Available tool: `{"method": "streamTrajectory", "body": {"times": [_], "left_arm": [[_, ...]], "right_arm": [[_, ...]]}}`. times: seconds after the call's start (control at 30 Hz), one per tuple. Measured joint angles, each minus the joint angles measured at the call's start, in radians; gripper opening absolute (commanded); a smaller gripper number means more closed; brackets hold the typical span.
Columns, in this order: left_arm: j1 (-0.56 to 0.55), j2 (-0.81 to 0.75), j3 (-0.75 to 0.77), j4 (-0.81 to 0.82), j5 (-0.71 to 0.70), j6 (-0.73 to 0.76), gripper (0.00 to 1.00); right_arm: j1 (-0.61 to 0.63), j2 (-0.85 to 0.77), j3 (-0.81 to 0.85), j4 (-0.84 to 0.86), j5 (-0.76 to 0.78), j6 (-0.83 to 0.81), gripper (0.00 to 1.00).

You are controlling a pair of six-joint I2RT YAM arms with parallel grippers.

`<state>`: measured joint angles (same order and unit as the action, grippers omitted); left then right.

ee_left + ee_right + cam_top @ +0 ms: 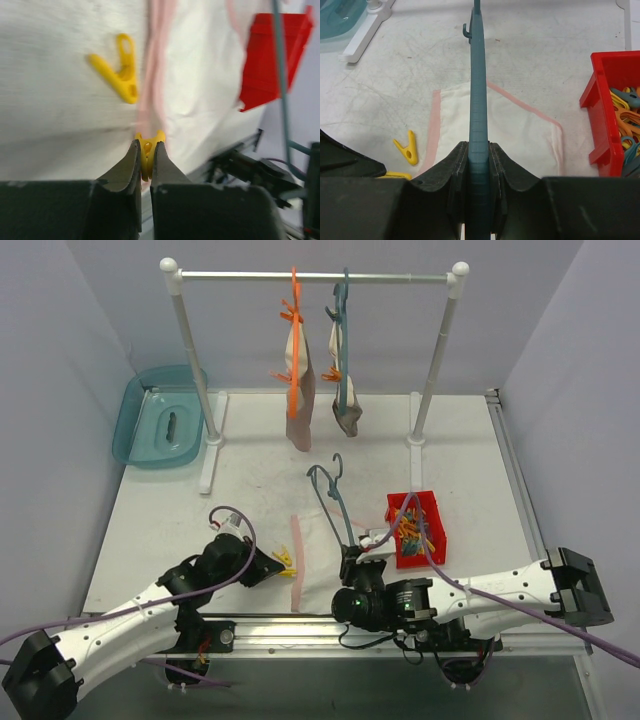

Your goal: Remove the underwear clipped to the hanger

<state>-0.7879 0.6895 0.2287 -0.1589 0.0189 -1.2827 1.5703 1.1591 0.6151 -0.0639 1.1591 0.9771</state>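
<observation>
Underwear first: the white pair (318, 560) with pink trim lies flat on the worktop (250, 480), just beyond the tips of both arms. Two more pairs hang from the rail (260, 277) at 12 o'clock. A beige pair (300, 415) is clipped to an orange hanger (295, 295). At its 3 o'clock a pale pair (348, 410) hangs on a blue-green hanger (343, 300).

Down at the white pair, the left gripper (146, 145) sits at the cloth's 9 o'clock edge. Its jaws are drawn almost together, pinching a yellow clip (146, 152). That clip touches the pink trim; whether it bites the cloth, I cannot tell. A spare yellow clip (120, 75) lies loose on the worktop just past it, beside the same pink edge.

Over on the right, the right gripper (479, 147) is clamped tight on a loose hanger (479, 100), also blue-green. The wrist camera sees that hanger edge-on. It runs away from the gripper toward 12 o'clock across the white pair, with its hook at the far end.

At 3 o'clock of the white pair stands a red bin (432, 530), holding orange, blue and yellow clips. At 10 o'clock, in the far left corner, a see-through teal tub (135, 425) rests beside the rail's left foot.
</observation>
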Motion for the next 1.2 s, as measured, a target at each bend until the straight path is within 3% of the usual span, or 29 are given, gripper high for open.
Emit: {"method": "streamTrajectory", "body": {"times": [0.03,0.07,0.17,0.2,0.27,0.53,0.7,0.97,1.2], "left_arm": [[0.002,0.007,-0.005,-0.027,-0.019,0.016,0.15],[0.005,0.013,-0.004,-0.05,-0.038,0.037,0.32],[0.011,0.016,0.017,-0.115,-0.114,0.093,0.61],[0.012,0.016,0.032,-0.138,-0.138,0.106,0.81],[0.013,0.013,0.062,-0.166,-0.18,0.135,0.95],[0.019,-0.046,0.15,-0.25,-0.262,0.172,0.94],[0.029,-0.095,0.18,-0.299,-0.274,0.178,0.94],[0.043,-0.098,0.19,-0.308,-0.264,0.187,0.94],[0.053,-0.064,0.19,-0.298,-0.227,0.187,0.94]], "right_arm": [[0.0,-0.006,0.0,-0.008,0.0,0.0,0.0],[0.002,-0.011,0.0,-0.015,0.0,0.0,0.0],[0.003,-0.033,0.0,-0.042,0.0,0.0,0.0],[0.005,-0.045,0.0,-0.054,0.0,-0.001,0.0],[0.012,-0.082,0.0,-0.076,0.0,-0.005,0.0],[0.027,-0.332,0.016,-0.211,0.024,-0.052,0.0],[0.017,-0.414,0.154,-0.412,0.047,-0.044,0.0],[-0.105,-0.317,0.326,-0.629,0.056,0.007,0.0],[-0.369,-0.169,0.377,-0.564,-0.1,-0.153,0.0]]}}
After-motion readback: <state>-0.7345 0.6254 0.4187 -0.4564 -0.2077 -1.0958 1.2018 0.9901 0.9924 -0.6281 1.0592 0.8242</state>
